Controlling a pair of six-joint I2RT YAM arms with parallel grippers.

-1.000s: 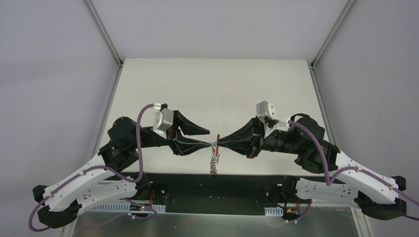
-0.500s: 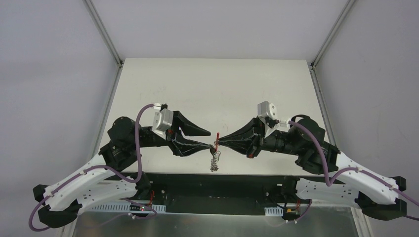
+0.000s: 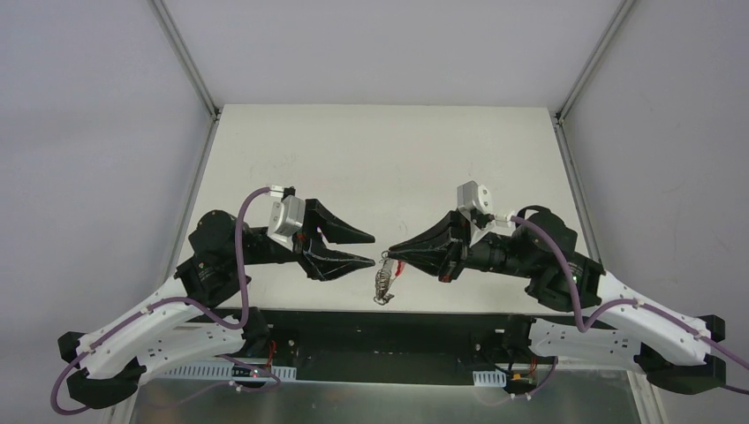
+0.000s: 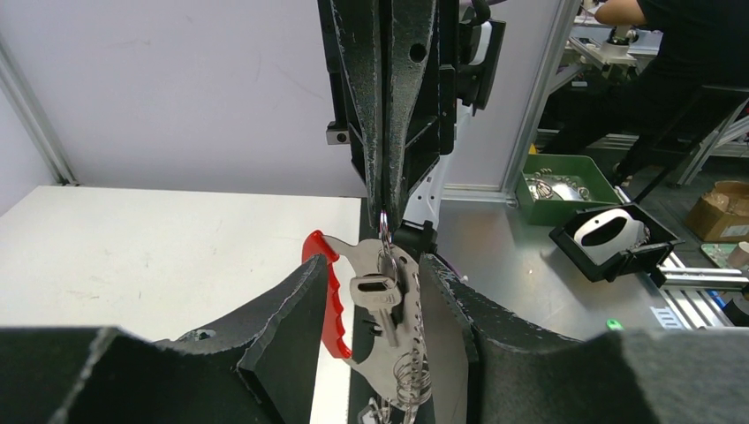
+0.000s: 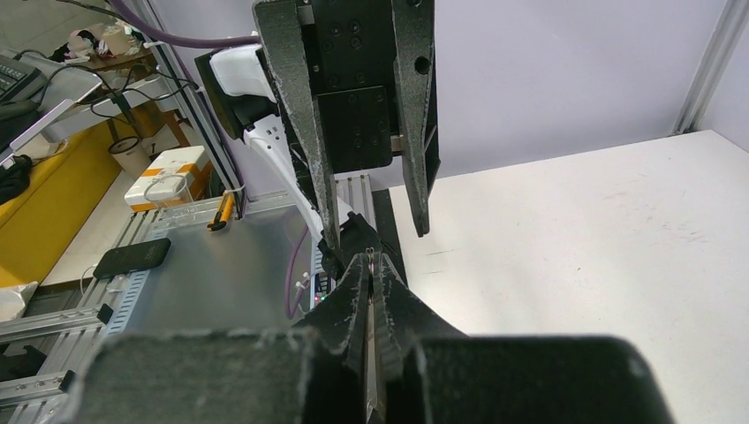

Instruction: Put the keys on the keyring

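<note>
The keyring (image 3: pixel 383 279) hangs from my right gripper (image 3: pixel 389 253), which is shut on its top wire loop above the table's near edge. In the left wrist view the right fingertips (image 4: pixel 385 208) pinch the loop from above. Below them hang the red crescent tag (image 4: pixel 323 296), the grey curved strap (image 4: pixel 399 340), wire coils and a small silvery key (image 4: pixel 376 298). My left gripper (image 3: pixel 372 249) is open; its fingers (image 4: pixel 296 305) stand either side of the bunch without gripping it. The right wrist view shows my right gripper (image 5: pixel 373 259) shut and the left gripper (image 5: pixel 377 237) open opposite.
The white table (image 3: pixel 380 159) lies beyond the grippers, with metal frame posts at its back corners. A black rail (image 3: pixel 380 322) and a metal tray run along the near edge under the bunch. A green bin (image 4: pixel 565 185) sits off the table.
My left gripper has stayed open and drawn back slightly to the left. The bunch still hangs from the right gripper and has swung slightly lower.
</note>
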